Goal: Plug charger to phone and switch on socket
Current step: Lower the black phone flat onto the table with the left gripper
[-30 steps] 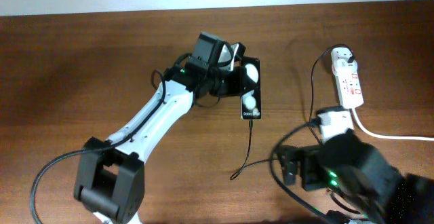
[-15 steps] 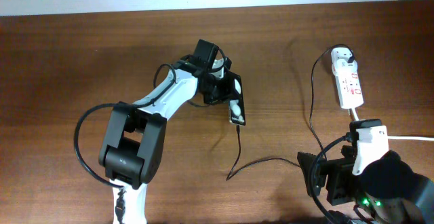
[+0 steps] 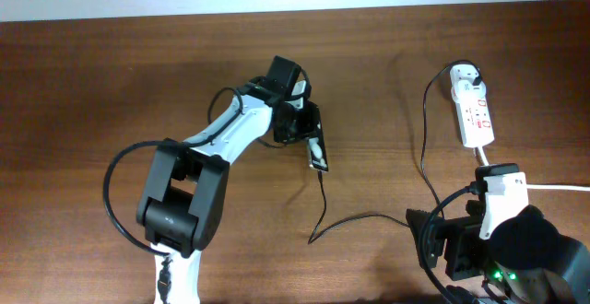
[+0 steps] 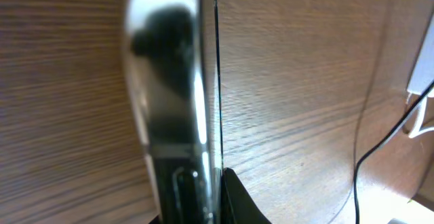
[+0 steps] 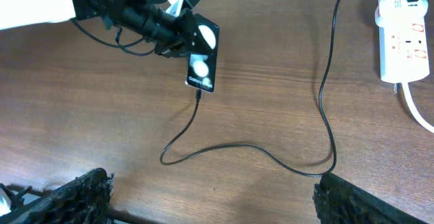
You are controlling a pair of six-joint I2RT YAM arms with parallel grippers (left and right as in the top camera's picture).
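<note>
My left gripper (image 3: 297,120) is shut on the phone (image 3: 316,149), a black slab with two white round patches, and holds it tilted on its edge above the table. The left wrist view shows the phone (image 4: 173,95) edge-on between the fingers (image 4: 196,200). In the right wrist view the phone (image 5: 201,56) faces the camera. The charger's thin black cable (image 3: 369,217) runs from the phone's lower end (image 5: 196,96) in a loop to its white plug head (image 3: 467,74) on the socket (image 3: 474,115). My right gripper (image 5: 210,203) is open and empty, high at the near right.
The socket's thick white cord (image 3: 535,185) runs off to the right edge. The right arm's body (image 3: 502,249) fills the near right corner. The cable's loop (image 5: 224,149) lies on the wood between the two arms.
The right arm has drawn back to the near right corner. The left gripper has shifted the phone slightly left and turned it further onto its edge.
</note>
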